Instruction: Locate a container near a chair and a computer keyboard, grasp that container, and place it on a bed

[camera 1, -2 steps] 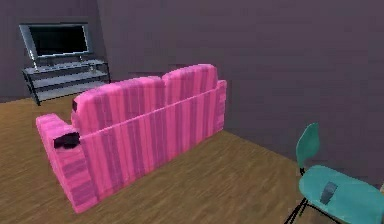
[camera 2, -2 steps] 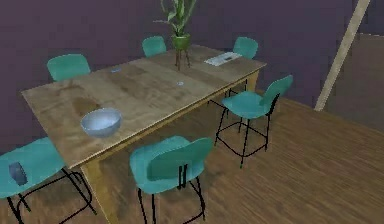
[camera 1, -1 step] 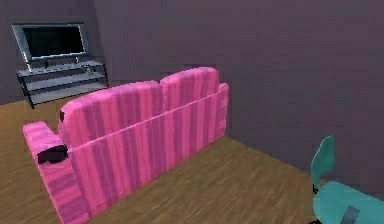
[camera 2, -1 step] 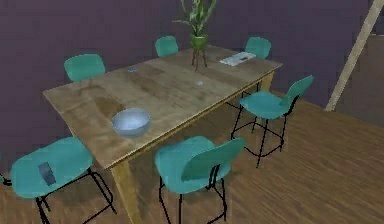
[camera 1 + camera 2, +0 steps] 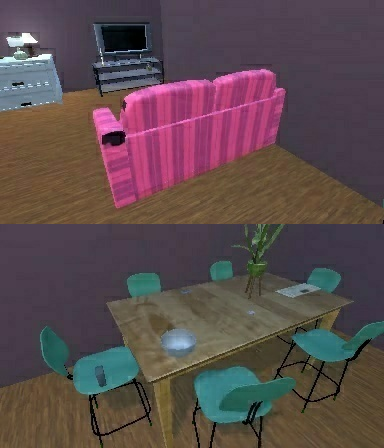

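Nearest, a teal chair (image 5: 240, 392) stands at the wooden surface's (image 5: 215, 309) near edge. At the left, another chair (image 5: 112, 364) carries a small dark thing (image 5: 99, 374). A pale bowl-like container (image 5: 178, 342) sits by the near edge, and a potted plant (image 5: 258, 264) stands toward the far right corner. I cannot tell the hand's state.

The plant (image 5: 258, 244) is cropped at top, the dresser (image 5: 25, 82) at left.
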